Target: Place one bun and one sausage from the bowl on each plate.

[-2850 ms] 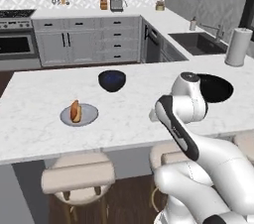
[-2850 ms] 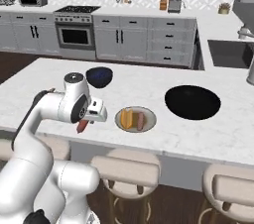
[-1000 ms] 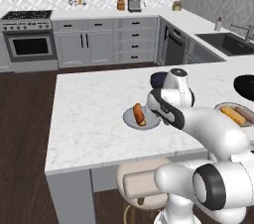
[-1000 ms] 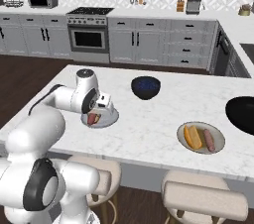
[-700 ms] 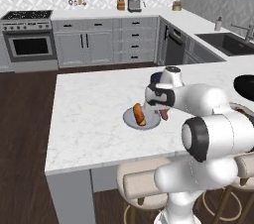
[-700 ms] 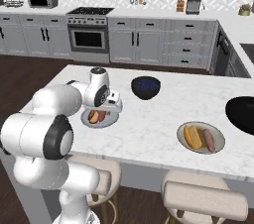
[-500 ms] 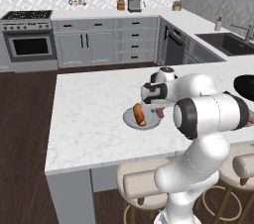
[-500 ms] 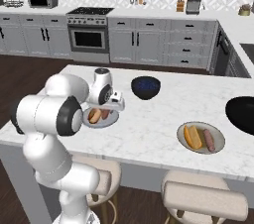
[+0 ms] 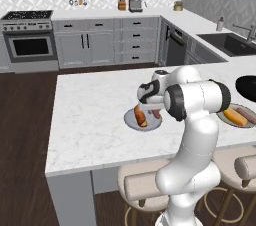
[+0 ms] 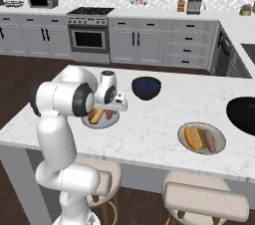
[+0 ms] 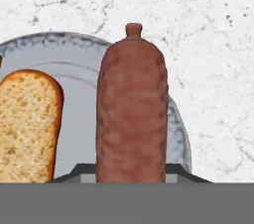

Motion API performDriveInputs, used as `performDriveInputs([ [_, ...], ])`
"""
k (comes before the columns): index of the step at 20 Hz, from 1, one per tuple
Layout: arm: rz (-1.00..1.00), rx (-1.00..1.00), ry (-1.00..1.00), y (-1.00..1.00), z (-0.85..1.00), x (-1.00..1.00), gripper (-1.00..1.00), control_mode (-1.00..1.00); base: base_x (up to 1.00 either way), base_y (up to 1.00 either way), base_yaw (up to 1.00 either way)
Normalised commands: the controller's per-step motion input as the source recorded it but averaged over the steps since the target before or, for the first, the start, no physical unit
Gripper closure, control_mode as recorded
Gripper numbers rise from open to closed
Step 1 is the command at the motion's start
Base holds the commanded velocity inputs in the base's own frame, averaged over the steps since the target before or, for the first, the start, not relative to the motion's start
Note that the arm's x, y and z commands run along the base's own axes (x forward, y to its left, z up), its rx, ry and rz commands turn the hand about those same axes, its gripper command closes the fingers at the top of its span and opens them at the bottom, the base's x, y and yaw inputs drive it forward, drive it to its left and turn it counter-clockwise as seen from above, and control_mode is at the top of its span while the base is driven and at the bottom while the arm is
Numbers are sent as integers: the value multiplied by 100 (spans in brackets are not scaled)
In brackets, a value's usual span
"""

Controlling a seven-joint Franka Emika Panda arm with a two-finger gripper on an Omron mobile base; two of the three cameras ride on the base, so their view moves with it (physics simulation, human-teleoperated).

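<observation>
Close to the hand, a sausage (image 11: 131,114), a matte reddish-brown cylinder with a small nub at its far end, stands lengthwise between the fingers of the gripper (image 10: 121,103), which is closed narrow on it just above the grey plate (image 11: 79,64). Beside the sausage on that smooth round plate lies a bun (image 11: 27,124), golden-crusted with a porous, crumbly cut face. In the base views the grey plate (image 9: 131,122) sits on the white marble-veined bench (image 9: 90,120) right under the gripper, the bun (image 9: 139,116) showing orange on it. Further along the bench from the grey plate lies a second plate (image 10: 219,145), pale-rimmed with an olive-brown centre, carrying another bun (image 10: 193,137) and a slim pinkish sausage (image 10: 210,140) side by side. Beyond that plate, at the picture's edge, is the wide shallow black bowl (image 10: 244,113), glossless and round. Behind the grey plate, toward the kitchen, stands a smaller, deeper dark blue bowl (image 10: 146,87). Farthest back are grey cabinets (image 10: 164,45) and a steel oven (image 10: 89,37).
</observation>
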Motion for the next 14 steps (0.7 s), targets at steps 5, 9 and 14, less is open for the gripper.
performDriveInputs([
  [5, 0, 0, -5, 0, -8, -23, 100, -100, 0, 0, 0],
  [9, -4, 0, -5, 4, 2, -7, -100, -100, 0, 0, 0],
  [14, -2, 0, 0, 0, 13, 1, -100, -100, 0, 0, 0],
])
